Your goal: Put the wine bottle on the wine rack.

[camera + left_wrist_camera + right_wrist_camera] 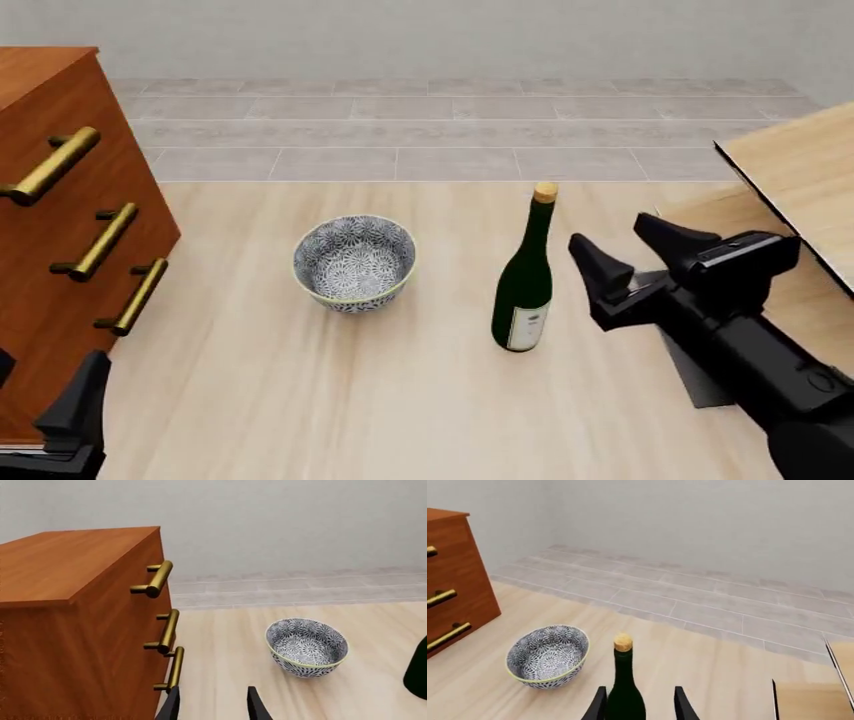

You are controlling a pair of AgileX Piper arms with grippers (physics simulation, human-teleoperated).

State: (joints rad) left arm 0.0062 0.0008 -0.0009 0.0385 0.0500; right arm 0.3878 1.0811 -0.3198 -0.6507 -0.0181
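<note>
Front view shows the tall slim dark green glass wine bottle with tan cork and white label (525, 280) standing upright on the pale wooden table (334, 410), a little right of the centre of the frame. The black right gripper (623, 245) is just beside the bottle, on its right, with the two fingers spread wide apart. They hold nothing and do not touch the glass. In the right wrist view the bottle (624, 685) stands in the middle of the lower edge, and its body is by the left one of the two dark fingertips (599, 705), with bare table between it and the right one; contact cannot be judged there.

The light pale-wood wine rack of slanted panels (794, 175) is at the right edge of the front view, apart from the bottle.

The blue-white patterned bowl (354, 262) sits left of the bottle, and the reddish-brown cabinet with brass handles (54, 250) fills the left edge.

The left gripper (213, 702) is open and empty, at the bottom of the left wrist view beside the cabinet.
</note>
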